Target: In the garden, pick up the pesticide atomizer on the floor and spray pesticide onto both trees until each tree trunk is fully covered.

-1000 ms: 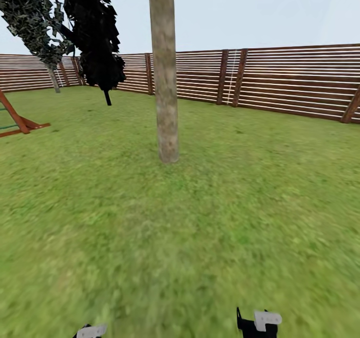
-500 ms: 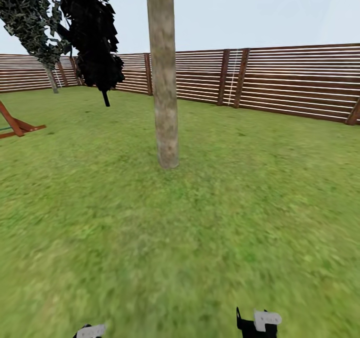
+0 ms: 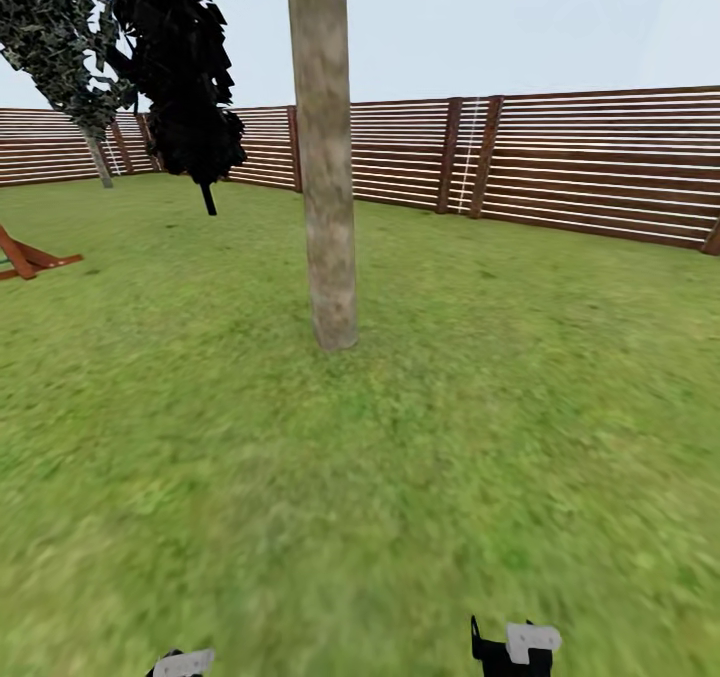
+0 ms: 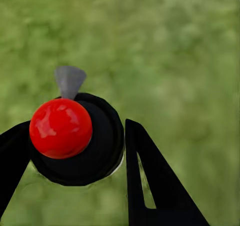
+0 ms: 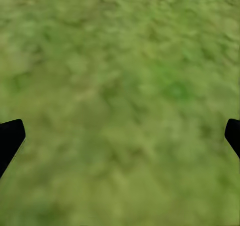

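Far left by the fence there's a leafy tree; the nearer tree trunk stands just left of center on the grass. Left gripper is clamped around the spray bottle, red top and grey nozzle poking out, lawn underneath. Right gripper is spread wide with nothing in it, only its finger tips at the edges over grass.
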Motion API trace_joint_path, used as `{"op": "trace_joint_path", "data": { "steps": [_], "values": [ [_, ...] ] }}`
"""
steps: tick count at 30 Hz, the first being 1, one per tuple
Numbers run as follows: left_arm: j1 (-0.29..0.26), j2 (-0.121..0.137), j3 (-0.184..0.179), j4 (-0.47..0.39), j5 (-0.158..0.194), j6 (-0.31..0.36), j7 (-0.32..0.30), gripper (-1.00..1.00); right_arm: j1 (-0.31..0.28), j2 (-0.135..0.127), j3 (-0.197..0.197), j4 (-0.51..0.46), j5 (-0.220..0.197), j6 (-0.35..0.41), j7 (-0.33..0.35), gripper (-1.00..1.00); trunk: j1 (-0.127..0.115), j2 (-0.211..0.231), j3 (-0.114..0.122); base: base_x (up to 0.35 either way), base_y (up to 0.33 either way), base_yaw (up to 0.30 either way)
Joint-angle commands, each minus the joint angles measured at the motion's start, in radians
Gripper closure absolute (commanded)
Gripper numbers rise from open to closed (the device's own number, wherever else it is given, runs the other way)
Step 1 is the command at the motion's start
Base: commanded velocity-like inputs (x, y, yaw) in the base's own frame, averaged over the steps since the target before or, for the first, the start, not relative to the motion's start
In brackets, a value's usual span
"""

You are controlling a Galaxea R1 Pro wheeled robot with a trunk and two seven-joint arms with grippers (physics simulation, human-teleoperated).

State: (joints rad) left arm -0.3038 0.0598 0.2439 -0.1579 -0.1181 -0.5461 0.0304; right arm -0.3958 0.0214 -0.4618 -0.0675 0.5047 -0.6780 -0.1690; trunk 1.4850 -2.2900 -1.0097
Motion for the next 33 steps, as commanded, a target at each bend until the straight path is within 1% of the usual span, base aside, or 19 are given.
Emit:
{"op": "trace_joint_path", "data": {
  "steps": [1, 5, 11, 33],
  "values": [
    [0.0, 0.0, 0.0, 0.0, 0.0, 0.0, 0.0, 1.0, 0.0, 0.0, 0.0, 0.0, 0.0, 0.0, -0.001, -1.0, 0.0, 0.0, 0.0, 0.339, 0.0, 0.0],
    [0.0, 0.0, 0.0, 0.0, 0.0, 0.0, 0.0, 1.0, 0.0, 0.0, 0.0, 0.0, 0.0, 0.0, -0.001, -1.0, 0.0, 0.0, 0.0, 0.339, 0.0, 0.042],
    [0.0, 0.0, 0.0, 0.0, 0.0, 0.0, 0.0, 1.0, 0.0, 0.0, -0.001, 0.0, 0.0, 0.0, -0.001, -1.0, 0.0, 0.0, 0.0, 0.339, 0.0, 0.166],
    [-0.001, 0.0, 0.0, -0.001, 0.0, 0.0, 0.0, 1.0, 0.0, 0.0, -0.001, 0.0, 0.0, 0.0, -0.001, -1.0, 0.0, 0.0, 0.0, 0.339, 0.0, 0.002]
  ]
}}
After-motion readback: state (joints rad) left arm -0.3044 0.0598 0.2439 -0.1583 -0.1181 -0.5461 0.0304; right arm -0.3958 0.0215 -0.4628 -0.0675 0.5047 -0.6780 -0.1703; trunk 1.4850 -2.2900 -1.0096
